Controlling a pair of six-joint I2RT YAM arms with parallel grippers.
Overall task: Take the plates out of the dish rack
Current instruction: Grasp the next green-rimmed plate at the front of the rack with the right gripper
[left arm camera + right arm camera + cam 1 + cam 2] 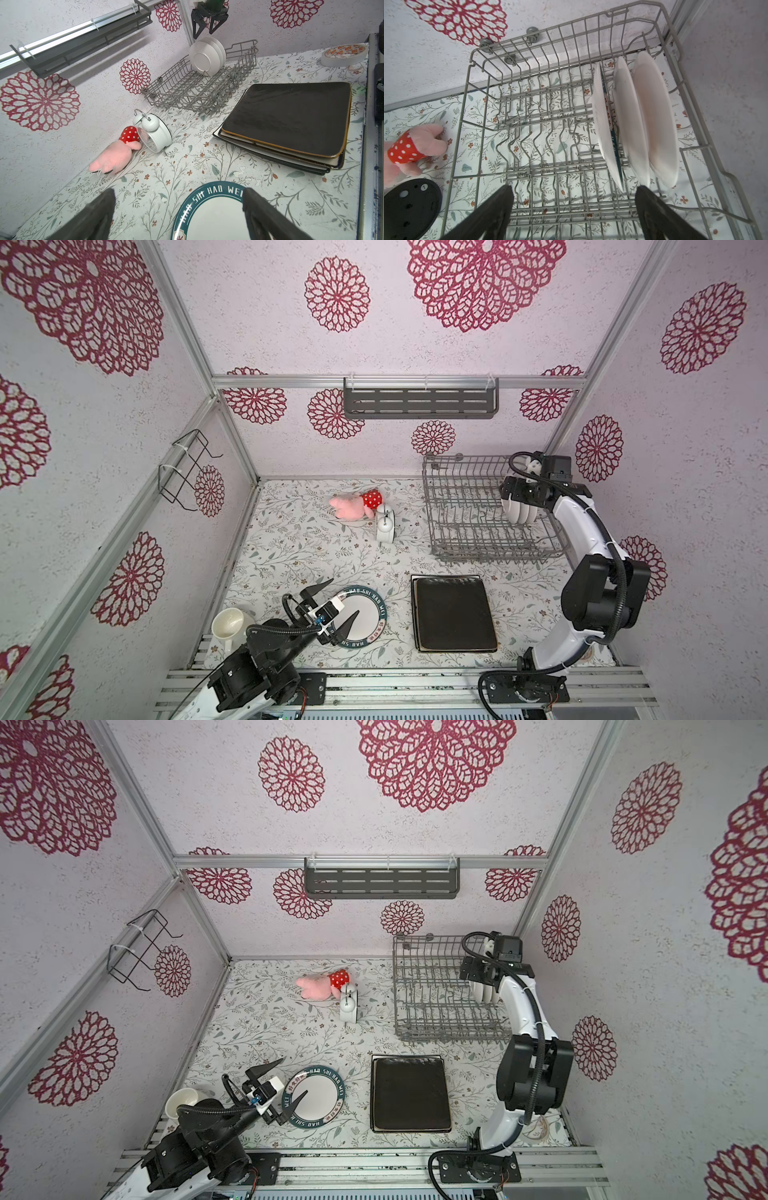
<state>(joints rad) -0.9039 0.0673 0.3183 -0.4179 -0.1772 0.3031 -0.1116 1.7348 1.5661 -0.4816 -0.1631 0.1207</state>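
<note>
Table [291,547]: floral sheet, walled on the left, far and right sides; broad bare stretch through its middle and left.

Dish rack [465,510]: grey wire basket at the far right, against the far wall. Its left rows of tines stand empty. Three round white plates [633,124] stand on edge at its right end, close together; whether they touch each other I cannot tell from these views.

My right arm: rises from the near right, elbow bent, wrist folded down over the rack's right end. My right gripper [574,207] hangs above the standing plates, jaws spread wide, holding nothing, fingertips clear of the rims.

Stack of square plates [455,614]: flat on the table, near side, just before the rack; dark plate on top.

My left arm: low at the near left, reaching in. My left gripper [336,605] hovers over the lettered round plate [370,618], jaws fully apart, empty; one finger lies above the plate's face, the other beyond its left rim.

Mug [228,624]: near left corner.

Alarm clock [385,524] and plush toy [353,506]: mid-far, touching.

Tape roll [344,55]: near right edge.
</note>
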